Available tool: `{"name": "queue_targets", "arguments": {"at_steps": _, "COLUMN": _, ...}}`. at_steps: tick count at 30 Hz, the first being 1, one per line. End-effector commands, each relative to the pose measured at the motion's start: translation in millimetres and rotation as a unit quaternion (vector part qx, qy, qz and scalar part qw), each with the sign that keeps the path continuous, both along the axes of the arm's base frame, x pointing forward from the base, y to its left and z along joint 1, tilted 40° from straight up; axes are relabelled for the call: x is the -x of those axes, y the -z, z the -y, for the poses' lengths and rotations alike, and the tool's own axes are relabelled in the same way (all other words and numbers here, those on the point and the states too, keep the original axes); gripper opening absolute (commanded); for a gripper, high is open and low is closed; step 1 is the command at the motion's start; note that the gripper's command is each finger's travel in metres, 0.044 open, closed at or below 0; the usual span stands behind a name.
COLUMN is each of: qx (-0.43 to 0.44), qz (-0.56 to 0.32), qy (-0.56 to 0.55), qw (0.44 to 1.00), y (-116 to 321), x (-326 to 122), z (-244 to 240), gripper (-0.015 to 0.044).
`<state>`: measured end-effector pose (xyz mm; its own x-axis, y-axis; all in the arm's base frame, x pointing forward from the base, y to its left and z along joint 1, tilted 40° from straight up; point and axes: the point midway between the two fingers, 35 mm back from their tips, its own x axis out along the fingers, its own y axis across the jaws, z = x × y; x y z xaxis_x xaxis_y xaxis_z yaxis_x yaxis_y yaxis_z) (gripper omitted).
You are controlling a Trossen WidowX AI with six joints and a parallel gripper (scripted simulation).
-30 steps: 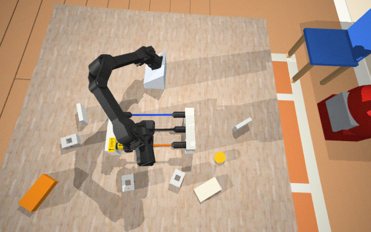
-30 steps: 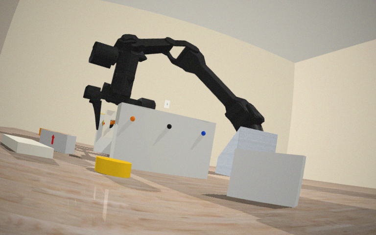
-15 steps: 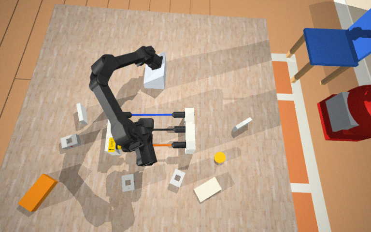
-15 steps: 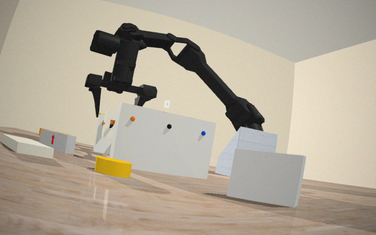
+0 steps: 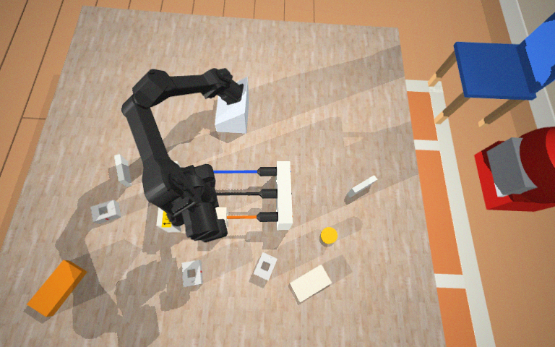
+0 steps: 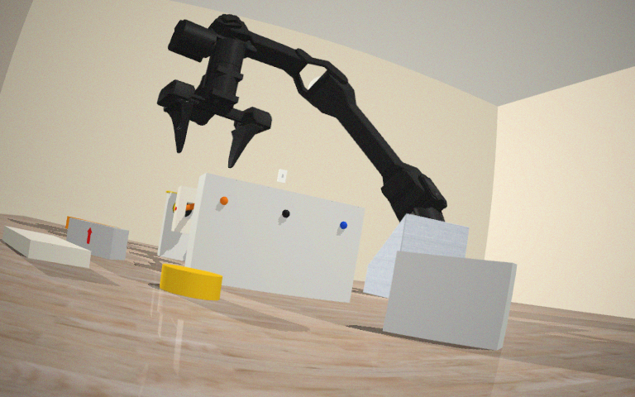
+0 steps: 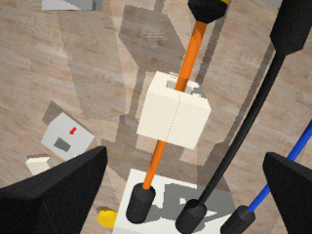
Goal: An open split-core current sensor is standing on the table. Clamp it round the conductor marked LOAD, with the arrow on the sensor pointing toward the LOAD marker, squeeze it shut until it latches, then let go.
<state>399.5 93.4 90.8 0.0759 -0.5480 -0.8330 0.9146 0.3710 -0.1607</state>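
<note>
The cream split-core sensor (image 5: pixel 221 212) (image 6: pixel 185 193) (image 7: pixel 158 114) surrounds the orange conductor (image 5: pixel 245 217) (image 7: pixel 193 44). Its two halves meet at a thin seam in the wrist view, with no visible gap; the conductor passes through its window. The yellow LOAD label (image 5: pixel 166 220) is on the far-left support, partly hidden by the arm. No red mark can be made out on the sensor in the exterior view to tell which way the arrow points. My gripper (image 6: pixel 204 159) (image 7: pixel 186 158) is wide open and empty, above and clear of the sensor; the arm hides its fingertips in the top view.
Black (image 5: pixel 241 193) (image 7: pixel 254 111) (image 6: pixel 280 252) and blue (image 5: pixel 237 171) conductors run parallel beside the orange one into the white end board (image 5: pixel 283 192). Grey windowed blocks, a cream block (image 5: pixel 309 283) (image 6: pixel 58 250), a yellow disc (image 5: pixel 328 236) (image 6: pixel 190 282) and an orange block (image 5: pixel 55 288) stand around.
</note>
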Motion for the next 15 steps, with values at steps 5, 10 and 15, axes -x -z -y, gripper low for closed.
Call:
{"name": "queue_targets", "arguments": {"at_steps": 5, "qx": -0.094, "qz": -0.108, "qy": -0.264, "qw": 0.954, "y": -23.3, "x": 8.4, "z": 36.7, "gripper": 0.044}}
{"name": "queue_targets", "arguments": {"at_steps": 10, "qx": -0.114, "qz": -0.129, "qy": -0.447, "qw": 0.878, "y": -36.2, "x": 15.9, "z": 55.3, "gripper": 0.044}}
{"name": "queue_targets", "arguments": {"at_steps": 15, "qx": -0.095, "qz": -0.118, "qy": -0.603, "qw": 0.783, "y": -49.5, "x": 24.6, "z": 71.2, "gripper": 0.044}}
